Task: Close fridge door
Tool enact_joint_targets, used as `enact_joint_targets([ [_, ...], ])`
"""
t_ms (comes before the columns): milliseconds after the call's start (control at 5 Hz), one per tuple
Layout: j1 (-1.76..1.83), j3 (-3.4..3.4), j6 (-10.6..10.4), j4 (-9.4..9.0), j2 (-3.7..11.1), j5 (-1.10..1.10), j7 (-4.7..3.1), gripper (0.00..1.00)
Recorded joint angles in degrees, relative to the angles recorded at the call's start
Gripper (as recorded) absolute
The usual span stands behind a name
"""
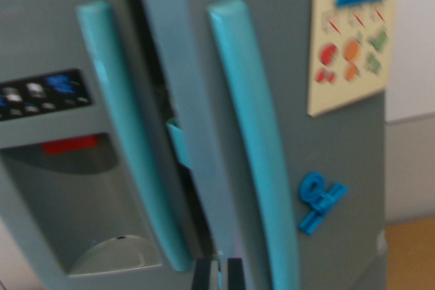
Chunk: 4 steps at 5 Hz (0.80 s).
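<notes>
A grey toy fridge fills the wrist view. Its right door (pixel 319 168) stands slightly ajar, with a dark gap (pixel 160 93) showing between it and the left door (pixel 47 45). Each door carries a long turquoise handle: the left handle (pixel 129 134) and the right handle (pixel 255 140). A turquoise shelf edge (pixel 179 144) shows inside the gap. My gripper (pixel 217 275) sits at the bottom edge, just below the ajar door's inner edge. Only its two dark fingertips show, close together, with nothing seen between them.
The left door has a dispenser recess (pixel 75 195) and a black button panel (pixel 41 93). A cream picture card (pixel 350 49) under a blue clip and a blue magnet (pixel 319 202) sit on the right door. A white wall (pixel 411 66) and tan floor (pixel 411 256) lie right.
</notes>
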Motion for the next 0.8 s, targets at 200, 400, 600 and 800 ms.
enact_joint_targets([
  [200, 0.0, -1.74, 0.0, 1.08, 3.04, 0.0, 0.0, 1.0],
  [400, 0.0, -1.74, 0.0, 1.08, 3.04, 0.0, 0.0, 1.0],
  [600, 0.0, -3.03, 0.0, 3.95, 7.14, 0.0, 0.0, 1.0],
  [800, 0.0, -3.03, 0.0, 3.95, 7.14, 0.0, 0.0, 1.0],
])
